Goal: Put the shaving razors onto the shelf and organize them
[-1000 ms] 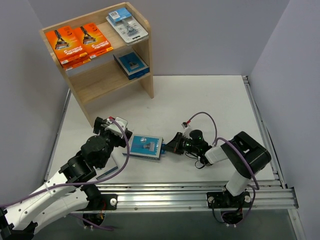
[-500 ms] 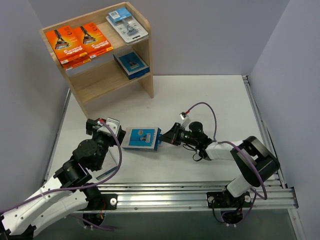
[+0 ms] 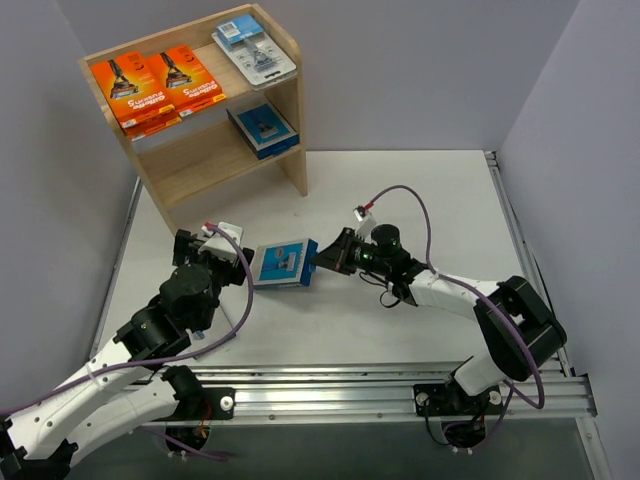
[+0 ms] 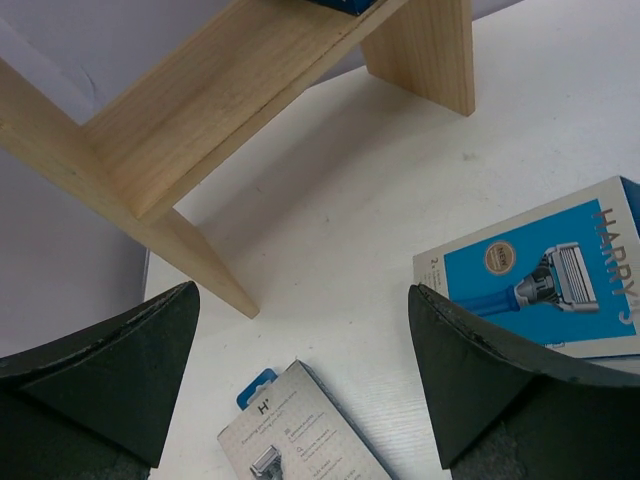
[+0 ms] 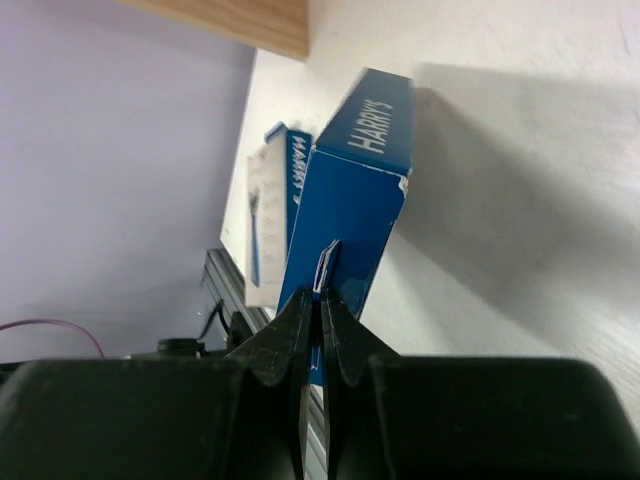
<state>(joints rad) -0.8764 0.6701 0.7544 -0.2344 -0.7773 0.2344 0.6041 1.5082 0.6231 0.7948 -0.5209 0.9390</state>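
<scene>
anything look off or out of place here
Two things. The right tool holds the blue razor box only by a thin end flap, and one corner of the box looks scuffed white. A grey razor pack lies on the table beside the left arm, not on the shelf.

White matte surface (image 3: 430, 200), bordered by aluminium extrusion rails (image 3: 340, 385) along the near edge and both sides; plain pale lavender-grey walls (image 3: 420, 70) enclose it at back, left and right.
</scene>
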